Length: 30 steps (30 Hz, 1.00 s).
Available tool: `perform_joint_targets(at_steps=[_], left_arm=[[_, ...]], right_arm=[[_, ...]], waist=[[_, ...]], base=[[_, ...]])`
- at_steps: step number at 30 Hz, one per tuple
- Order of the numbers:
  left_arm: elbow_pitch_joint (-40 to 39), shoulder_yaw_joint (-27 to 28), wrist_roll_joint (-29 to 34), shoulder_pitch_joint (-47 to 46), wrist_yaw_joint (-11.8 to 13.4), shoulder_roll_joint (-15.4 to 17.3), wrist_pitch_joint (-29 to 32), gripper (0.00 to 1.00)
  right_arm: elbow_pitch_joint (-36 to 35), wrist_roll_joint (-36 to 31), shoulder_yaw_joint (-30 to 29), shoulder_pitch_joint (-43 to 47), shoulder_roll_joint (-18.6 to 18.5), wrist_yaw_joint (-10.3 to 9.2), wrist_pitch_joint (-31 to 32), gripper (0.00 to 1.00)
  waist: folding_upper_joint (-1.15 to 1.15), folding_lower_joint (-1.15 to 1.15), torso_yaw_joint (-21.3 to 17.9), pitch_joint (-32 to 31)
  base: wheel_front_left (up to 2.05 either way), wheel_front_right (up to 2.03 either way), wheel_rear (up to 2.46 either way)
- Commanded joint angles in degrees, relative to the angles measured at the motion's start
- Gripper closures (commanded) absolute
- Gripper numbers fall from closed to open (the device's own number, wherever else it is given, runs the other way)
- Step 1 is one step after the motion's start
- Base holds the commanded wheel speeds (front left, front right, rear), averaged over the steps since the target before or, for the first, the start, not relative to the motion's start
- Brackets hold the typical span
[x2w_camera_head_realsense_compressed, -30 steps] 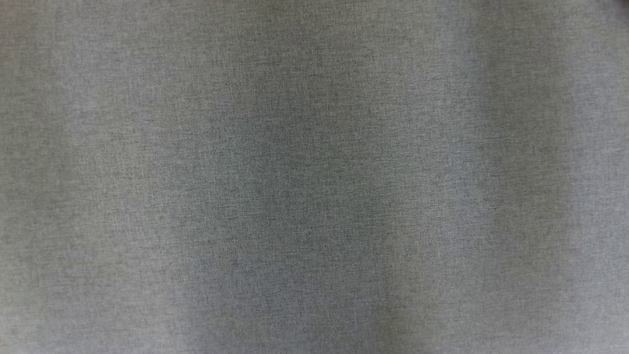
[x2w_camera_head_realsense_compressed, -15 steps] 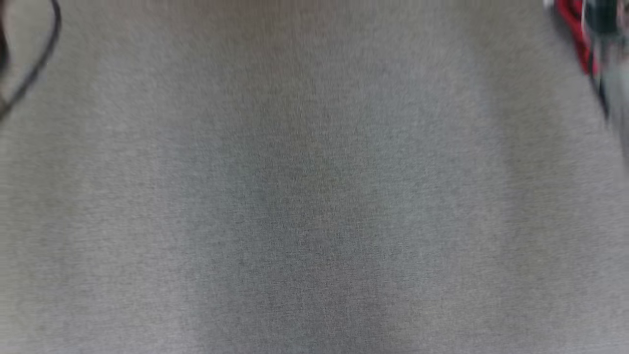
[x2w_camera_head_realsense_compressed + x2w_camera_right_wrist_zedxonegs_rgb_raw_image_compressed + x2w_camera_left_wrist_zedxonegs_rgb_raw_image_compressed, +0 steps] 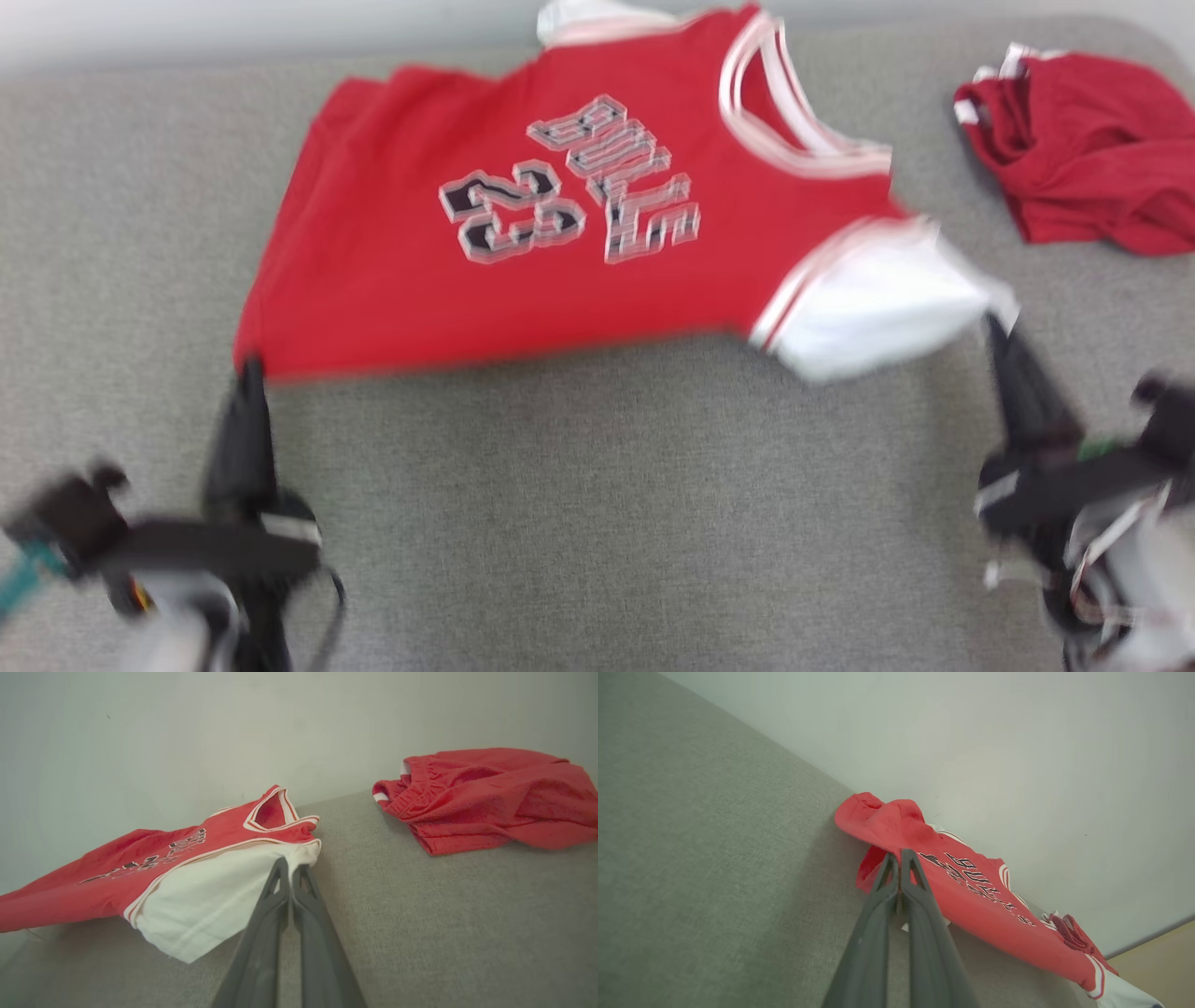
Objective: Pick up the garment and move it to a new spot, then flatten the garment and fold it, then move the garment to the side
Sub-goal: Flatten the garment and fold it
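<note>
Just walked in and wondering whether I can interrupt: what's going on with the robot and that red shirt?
The robot holds the red jersey in both grippers, spread over the gray padded surface. Its left gripper is pinched shut on a hem corner, its right gripper on the white sleeve. The near edge looks slightly lifted, and no fold is made yet. A second red garment lies bunched off to the right, untouched.

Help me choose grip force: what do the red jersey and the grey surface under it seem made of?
The red jersey looks like soft knit cloth with a matte finish, perhaps cotton or polyester: it drapes and wrinkles. The grey surface looks like woven, upholstery-like fabric, also matte: a fine heathered weave shows.
</note>
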Motion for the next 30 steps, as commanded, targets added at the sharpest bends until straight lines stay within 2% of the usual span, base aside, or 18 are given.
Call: perform_joint_targets(at_steps=[1,7,13,19,23,30], left_arm=[[0.0,0.3,-0.3,2.4,-0.3,-1.3,-0.2,1.0],[3.1,2.5,2.2,12.9,-1.5,-4.5,-0.2,1.0],[4.8,6.1,6.5,18.9,-2.6,-6.6,-0.2,1.0],[2.8,9.4,8.4,24.8,-2.1,-8.0,-0.2,1.0],[2.2,8.3,9.9,27.1,-1.8,-8.1,-0.1,1.0],[3.6,6.5,12.8,24.7,-2.1,-8.4,-0.1,1.0]], right_arm=[[-0.9,-0.8,-1.1,2.6,0.9,-0.14,0.4,1.0],[-6.5,-4.1,-6.2,16.6,5.6,-0.14,6.8,1.0],[-12.3,-5.1,-11.2,27.3,9.6,-0.14,13.0,1.0],[-16.7,-4.6,-14.3,35.1,12.6,-0.14,20.5,1.0],[-18.5,-4.7,-15.2,38.4,13.8,-0.14,24.7,1.0],[-19.2,-6.8,-15.3,36.9,15.9,-0.14,24.8,1.0]], waist=[[0.01,0.03,0.1,-2.9],[0.01,0.03,-0.6,-5.5],[0.01,0.03,-0.7,-7.4],[0.01,0.03,-1.0,-9.3],[0.01,0.03,-1.1,-9.8],[0.01,0.03,-1.2,-11.1]], base=[[0.0,0.0,0.0],[0.0,0.0,0.0],[0.0,0.0,0.0],[0.0,0.0,0.0],[0.0,0.0,0.0],[0.0,0.0,0.0]])
